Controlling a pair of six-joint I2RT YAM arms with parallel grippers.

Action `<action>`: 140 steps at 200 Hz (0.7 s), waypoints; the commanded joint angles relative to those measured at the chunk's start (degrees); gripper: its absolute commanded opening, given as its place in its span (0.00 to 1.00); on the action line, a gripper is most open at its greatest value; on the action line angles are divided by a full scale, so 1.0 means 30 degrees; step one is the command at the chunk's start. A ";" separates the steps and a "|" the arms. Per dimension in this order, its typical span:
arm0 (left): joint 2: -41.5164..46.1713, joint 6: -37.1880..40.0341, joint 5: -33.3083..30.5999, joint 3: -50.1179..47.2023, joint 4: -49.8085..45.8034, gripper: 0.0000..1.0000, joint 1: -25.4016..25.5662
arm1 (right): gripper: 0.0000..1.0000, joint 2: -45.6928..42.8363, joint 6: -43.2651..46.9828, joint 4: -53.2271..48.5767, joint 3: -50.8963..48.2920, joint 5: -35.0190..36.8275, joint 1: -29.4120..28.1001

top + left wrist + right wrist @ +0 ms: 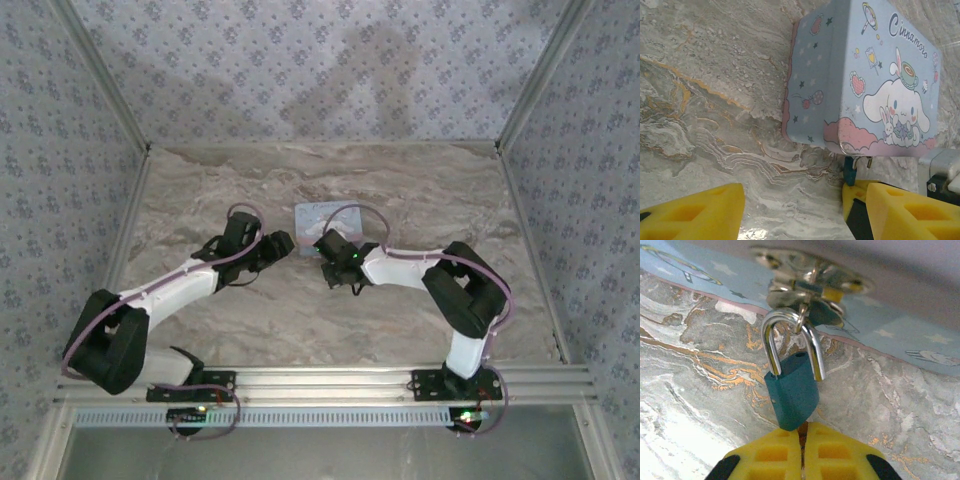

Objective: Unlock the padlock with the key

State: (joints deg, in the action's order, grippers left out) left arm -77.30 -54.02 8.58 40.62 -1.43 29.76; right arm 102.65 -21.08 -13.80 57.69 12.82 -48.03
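Tin lettering — "Cinnamoro", perhaps cropped — padlock hanging below.

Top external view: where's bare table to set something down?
Free: strip between tin box and back wall; front patch between grippers and base rail. Crowded: tin's near edge, where left gripper, right gripper and padlock cluster.

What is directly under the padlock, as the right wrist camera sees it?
The right gripper, its yellow fingers pressed together just below the padlock. A thin brownish sliver shows in their seam; the fingers cover the rest, so I cannot confirm it is the key.
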 commanded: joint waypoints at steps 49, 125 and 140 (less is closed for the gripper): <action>-0.1192 0.0787 0.0012 0.1368 0.0034 0.66 -0.0800 | 0.00 -0.1541 0.2929 -0.0841 -0.0761 -0.0512 -0.0803; -0.3507 0.1757 0.0062 0.3100 -0.0084 0.66 -0.1136 | 0.00 -0.3246 0.6163 -0.1259 -0.1484 -0.0743 -0.0966; -0.4051 0.1798 0.0346 0.3383 0.0030 0.66 -0.1217 | 0.00 -0.3250 0.6723 -0.1231 -0.1390 -0.0710 -0.0980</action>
State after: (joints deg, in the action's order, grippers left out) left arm -87.29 -50.35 8.56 48.23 -1.50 26.76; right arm 94.26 -5.85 -15.86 54.02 10.31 -50.41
